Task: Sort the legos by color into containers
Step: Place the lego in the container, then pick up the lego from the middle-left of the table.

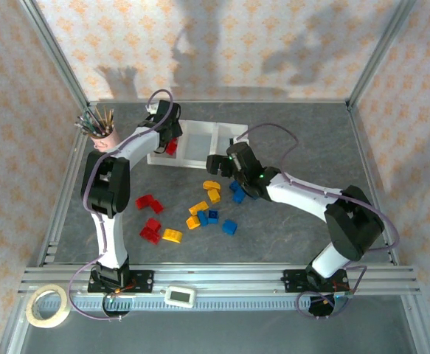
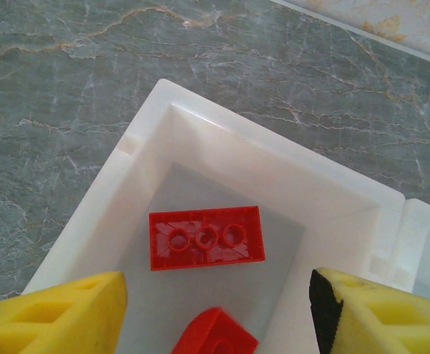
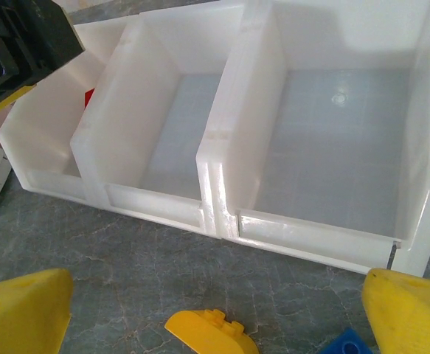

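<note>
The white tray [image 1: 194, 163] has three compartments in a row. My left gripper [image 1: 169, 141] hangs open over its left compartment [image 2: 222, 158]; a red brick [image 2: 206, 237] lies there upside down, and a second red piece [image 2: 215, 335] sits between the yellow fingers [image 2: 60, 317]. My right gripper [image 1: 219, 167] is open just in front of the tray [image 3: 222, 214], well above the table, with a yellow brick [image 3: 209, 332] below its fingertips [image 3: 23, 310] and a blue brick [image 3: 345, 344] beside it. The middle and right compartments look empty. Red [image 1: 149, 202], yellow [image 1: 172, 235] and blue [image 1: 230, 226] bricks lie scattered in front.
A pink pencil cup [image 1: 104, 134] stands at the back left beside the left arm. A tape roll [image 1: 47, 306] and a small white device [image 1: 178, 296] lie by the near rail. The left arm's black wrist [image 3: 15, 44] overhangs the tray's left end.
</note>
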Controlling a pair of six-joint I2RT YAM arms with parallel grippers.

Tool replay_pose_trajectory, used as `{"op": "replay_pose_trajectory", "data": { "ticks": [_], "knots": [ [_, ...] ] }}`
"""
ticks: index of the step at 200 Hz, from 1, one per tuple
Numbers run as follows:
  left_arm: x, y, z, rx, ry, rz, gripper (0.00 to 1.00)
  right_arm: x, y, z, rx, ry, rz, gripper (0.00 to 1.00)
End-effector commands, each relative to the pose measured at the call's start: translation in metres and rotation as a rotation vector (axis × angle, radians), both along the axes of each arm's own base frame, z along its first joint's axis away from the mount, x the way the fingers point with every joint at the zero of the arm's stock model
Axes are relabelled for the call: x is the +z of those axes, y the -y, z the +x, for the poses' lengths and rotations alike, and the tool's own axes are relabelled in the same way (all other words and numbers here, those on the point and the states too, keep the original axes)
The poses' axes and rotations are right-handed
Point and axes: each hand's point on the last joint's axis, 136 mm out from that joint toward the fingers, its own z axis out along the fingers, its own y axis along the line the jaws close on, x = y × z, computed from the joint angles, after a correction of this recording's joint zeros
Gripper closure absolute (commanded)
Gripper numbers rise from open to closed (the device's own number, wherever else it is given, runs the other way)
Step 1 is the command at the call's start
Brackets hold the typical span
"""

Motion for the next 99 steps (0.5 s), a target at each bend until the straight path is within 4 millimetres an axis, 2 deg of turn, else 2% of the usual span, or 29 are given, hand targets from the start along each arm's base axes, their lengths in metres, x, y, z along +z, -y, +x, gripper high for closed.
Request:
{"op": "replay_pose_trajectory", "data": {
  "ticks": [1, 13, 16, 24, 50, 73, 99],
  "knots": [
    [0.039, 0.003, 0.000, -0.019, 0.074, -0.038, 0.29, 0.015, 0.006, 0.004, -0.012, 0.030, -0.023, 0.00],
    [0.043, 0.005, -0.005, -0.036, 0.074, -0.047, 0.28, 0.014, 0.007, 0.001, -0.005, 0.024, -0.030, 0.00],
    [0.055, 0.006, -0.007, -0.042, 0.099, -0.054, 0.28, 0.012, 0.007, 0.000, -0.002, 0.020, -0.033, 0.00],
    [0.063, 0.007, -0.012, -0.054, 0.114, -0.067, 0.27, 0.011, 0.008, -0.002, 0.003, 0.013, -0.039, 0.00],
    [0.072, 0.012, -0.036, -0.098, 0.134, -0.106, 0.25, 0.006, 0.011, -0.011, 0.027, -0.013, -0.052, 0.00],
    [0.068, 0.014, -0.064, -0.125, 0.126, -0.119, 0.23, 0.003, 0.012, -0.021, 0.052, -0.015, -0.059, 0.00],
    [0.059, 0.006, -0.101, -0.115, 0.093, -0.117, 0.22, 0.000, 0.009, -0.032, 0.087, -0.027, -0.057, 0.00]
  ]
}}
